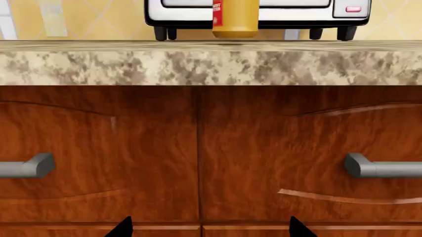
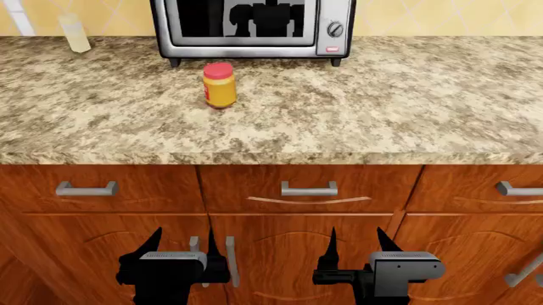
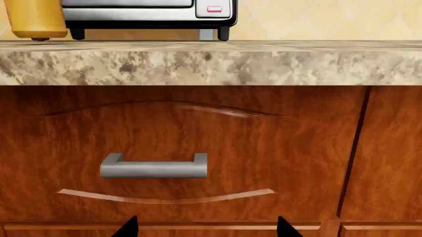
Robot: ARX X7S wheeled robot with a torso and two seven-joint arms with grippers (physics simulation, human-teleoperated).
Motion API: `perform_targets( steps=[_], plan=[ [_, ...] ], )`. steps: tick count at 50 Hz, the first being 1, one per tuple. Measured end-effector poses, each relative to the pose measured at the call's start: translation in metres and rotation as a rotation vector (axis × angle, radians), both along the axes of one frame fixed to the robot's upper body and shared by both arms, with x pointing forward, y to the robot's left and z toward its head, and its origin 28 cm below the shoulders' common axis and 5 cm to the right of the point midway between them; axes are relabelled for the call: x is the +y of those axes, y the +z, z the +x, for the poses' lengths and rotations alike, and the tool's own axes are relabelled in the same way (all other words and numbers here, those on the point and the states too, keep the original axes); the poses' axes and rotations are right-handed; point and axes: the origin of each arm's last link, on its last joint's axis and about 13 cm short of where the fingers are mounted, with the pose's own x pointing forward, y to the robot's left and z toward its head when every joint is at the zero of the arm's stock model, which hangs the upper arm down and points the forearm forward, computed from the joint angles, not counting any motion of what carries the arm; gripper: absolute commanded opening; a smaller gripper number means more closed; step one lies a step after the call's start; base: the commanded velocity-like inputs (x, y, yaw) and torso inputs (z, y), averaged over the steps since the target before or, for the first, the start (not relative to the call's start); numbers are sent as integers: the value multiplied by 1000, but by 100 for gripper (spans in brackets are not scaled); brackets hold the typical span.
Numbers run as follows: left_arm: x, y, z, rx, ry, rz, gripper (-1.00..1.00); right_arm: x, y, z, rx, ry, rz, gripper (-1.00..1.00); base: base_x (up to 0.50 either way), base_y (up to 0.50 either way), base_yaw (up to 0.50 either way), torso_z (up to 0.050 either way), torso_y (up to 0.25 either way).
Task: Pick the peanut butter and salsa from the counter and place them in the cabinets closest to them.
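Both grippers hang low before the cabinet fronts, nearest the head camera; left gripper spreads its fingers wide and holds nothing, parked below the counter because no reach has begun; peanut butter stands upright on the counter, just in front of the toaster oven, up and slightly right of the left gripper, so that arm seems the likelier picker; salsa is not in view; right gripper is likewise spread and empty.
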Motion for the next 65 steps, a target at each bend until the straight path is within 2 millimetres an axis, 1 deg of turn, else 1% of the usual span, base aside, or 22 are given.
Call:
perform_targets(
  steps=[4,13,17,20,23,27,30,35,40,45,50,65],
  plan=[
    [0,0,0,2,-2,-3,100,0,0,0,-2,1,2,100,0,0,0,0,0],
    [1,1,-2,13,-27,-21,100,0,0,0,-14,9,22,100,0,0,0,48,0],
    [3,9,-1,6,-33,-37,100,0,6,-2,-33,11,32,100,0,0,0,50,0],
    [6,22,3,-15,-29,-54,100,-1,17,-4,-62,11,42,100,0,0,0,50,0],
    [10,39,7,-46,-21,-73,100,-2,33,-5,-97,10,57,100,0,0,0,50,0],
    [15,66,14,-104,-4,-92,100,-4,61,-4,-155,12,74,100,0,0,0,50,0],
    [19,88,17,-153,7,-102,100,-5,86,-3,-204,17,85,100,0,0,0,50,0],
    [23,124,18,-233,9,-104,100,-6,126,-4,-282,30,97,100,223,500,0,0,0],
    [26,151,14,-289,4,-95,100,-5,152,-10,-341,49,99,100,227,500,0,0,0],
    [27,166,10,-322,1,-84,100,-3,167,-17,-379,64,92,100,227,500,0,0,0],
    [27,174,6,-340,1,-72,100,-2,175,-22,-405,74,82,100,224,500,0,0,0],
    [26,182,2,-362,6,-36,100,2,185,-29,-445,85,34,100,231,489,0,0,0]
  ],
)
